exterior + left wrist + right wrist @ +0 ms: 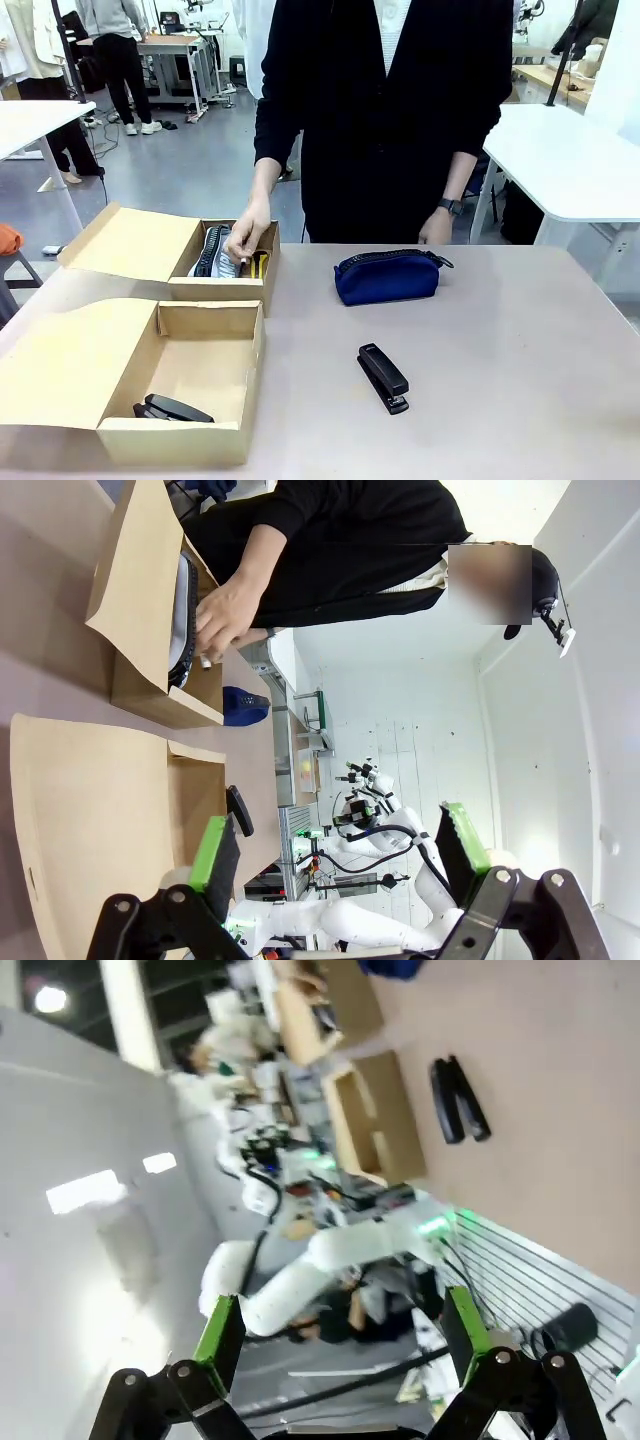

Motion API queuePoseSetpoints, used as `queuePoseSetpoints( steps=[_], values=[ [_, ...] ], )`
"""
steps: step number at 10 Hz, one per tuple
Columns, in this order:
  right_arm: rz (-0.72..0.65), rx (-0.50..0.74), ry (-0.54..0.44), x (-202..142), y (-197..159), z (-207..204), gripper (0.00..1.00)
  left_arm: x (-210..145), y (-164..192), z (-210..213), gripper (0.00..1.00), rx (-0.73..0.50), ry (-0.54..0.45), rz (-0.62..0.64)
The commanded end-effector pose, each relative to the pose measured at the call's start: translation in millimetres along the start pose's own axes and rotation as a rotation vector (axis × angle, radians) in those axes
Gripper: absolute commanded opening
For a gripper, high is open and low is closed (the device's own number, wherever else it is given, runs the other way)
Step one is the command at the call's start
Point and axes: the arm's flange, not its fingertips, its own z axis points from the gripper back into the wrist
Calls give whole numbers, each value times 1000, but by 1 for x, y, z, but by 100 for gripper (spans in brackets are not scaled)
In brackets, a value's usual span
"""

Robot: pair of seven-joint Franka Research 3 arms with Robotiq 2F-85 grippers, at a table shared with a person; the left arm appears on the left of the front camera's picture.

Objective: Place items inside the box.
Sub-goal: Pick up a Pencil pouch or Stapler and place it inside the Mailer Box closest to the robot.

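Observation:
Two open cardboard boxes stand at the table's left. The near box (205, 325) holds a black stapler (172, 409). In the far box (222, 288) lie a grey zip pouch (213, 252) and a yellow utility knife (261, 264); the person's hand (247, 238) reaches into it with something small that I cannot make out. A navy blue zip pouch (388, 277) and a second black stapler (384, 378) lie on the bare table. My left gripper (338, 846) is open in the air, facing the boxes (90, 810). My right gripper (342, 1328) is open too, in the air away from the stapler (458, 1100).
The person stands at the table's far edge, the other hand (435, 228) hanging behind the pouch. Both boxes' lids (65, 360) lie folded out to the left. The table's right end (520, 350) is bare. Other tables and people show in the background.

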Motion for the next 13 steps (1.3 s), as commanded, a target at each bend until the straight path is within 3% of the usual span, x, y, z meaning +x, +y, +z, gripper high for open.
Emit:
queuePoseSetpoints(
  steps=[1,2,13],
  values=[
    [30,91,-67,10,-33,-11,100,-2,0,0,100,-7,5,-21],
    [0,0,0,0,0,0,100,-2,0,0,100,-7,5,-21],
    [0,0,0,0,0,0,100,-2,0,0,100,-7,5,-21]
  ],
)
